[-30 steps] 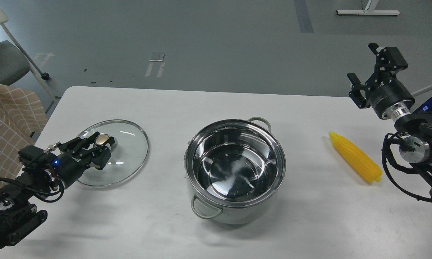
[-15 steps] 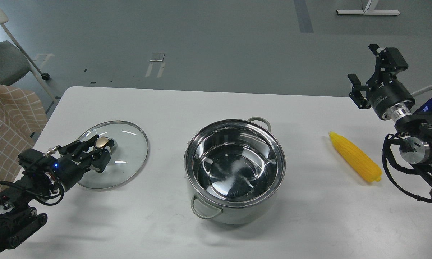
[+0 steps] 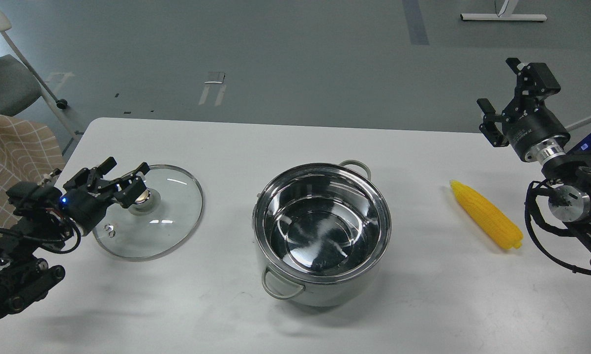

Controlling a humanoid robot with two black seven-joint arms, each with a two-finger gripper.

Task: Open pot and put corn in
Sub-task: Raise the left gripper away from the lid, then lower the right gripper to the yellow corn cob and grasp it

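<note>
The shiny steel pot (image 3: 325, 294) stands open in the middle of the white table, with nothing inside. The yellow corn (image 3: 487, 222) lies on the table to the right of the pot. The glass lid (image 3: 172, 216) lies flat on the table left of the pot, its gold knob partly hidden behind my left gripper. My left gripper (image 3: 127, 166) is open, just above and left of the knob, holding nothing. My right gripper (image 3: 497, 83) is open and empty, raised above the table's far right edge, beyond the corn.
The white table (image 3: 276, 142) ends at its far edge with grey floor beyond. A checked cloth (image 3: 15, 152) and a chair (image 3: 5, 83) are at the left. A white frame base (image 3: 502, 17) stands on the floor far back right.
My left gripper has let go of the lid's knob, opened and drawn back up and to the left. The lid stays flat on the table. The right arm has hardly moved.
</note>
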